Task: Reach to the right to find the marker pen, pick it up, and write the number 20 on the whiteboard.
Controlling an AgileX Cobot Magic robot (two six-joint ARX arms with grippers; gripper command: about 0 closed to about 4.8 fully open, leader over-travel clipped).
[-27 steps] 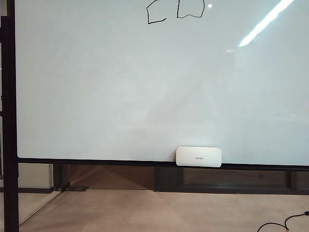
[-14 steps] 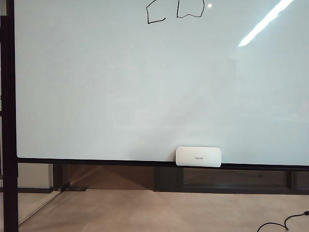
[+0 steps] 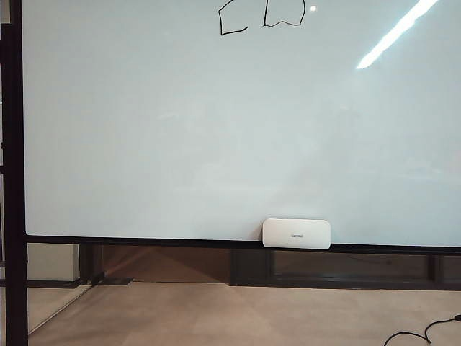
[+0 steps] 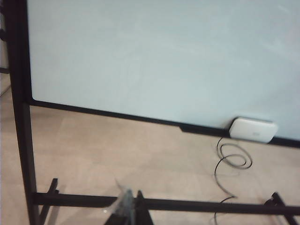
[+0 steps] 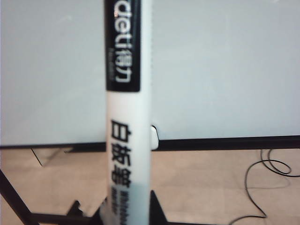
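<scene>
- Right claw (image 5: pixel 129 213) was clenched on the pen (image 5: pixel 127 117). The barrel ran up from between its fingers across the view of the board (image 5: pixel 225 65), which stood ahead of it and apart.
- Pen tip was out of frame, so I couldn't tell if it was capped. If bare, any forward drift would likely streak the board.
- The grip looked to sit low on a long barrel. Judged risk: the pen pivots or slips between the fingers on a bump, then drops.
- The 20 (image 3: pixel 262 16) was at the board's top edge, cropped in the exterior view and well above where either claw pointed. Both figures were boxy and may read poorly. A retouch from here would need a long reach up, which raises the odds of overshoot.
- Left claw (image 4: pixel 129 211): only its tips showed and I couldn't tell if it was clenched or released. Nothing visible in it.
- The stand's crossbar (image 4: pixel 211 205) was just beyond the left claw's tips, so lowering or advancing could clip it.
- Cable (image 4: pixel 232 159) lay looped on the floor ahead of the left claw, under the box (image 4: pixel 253 130). Possible snag if either arm went low.
- Neither arm showed in the exterior view, so clearance between them couldn't be checked.
</scene>
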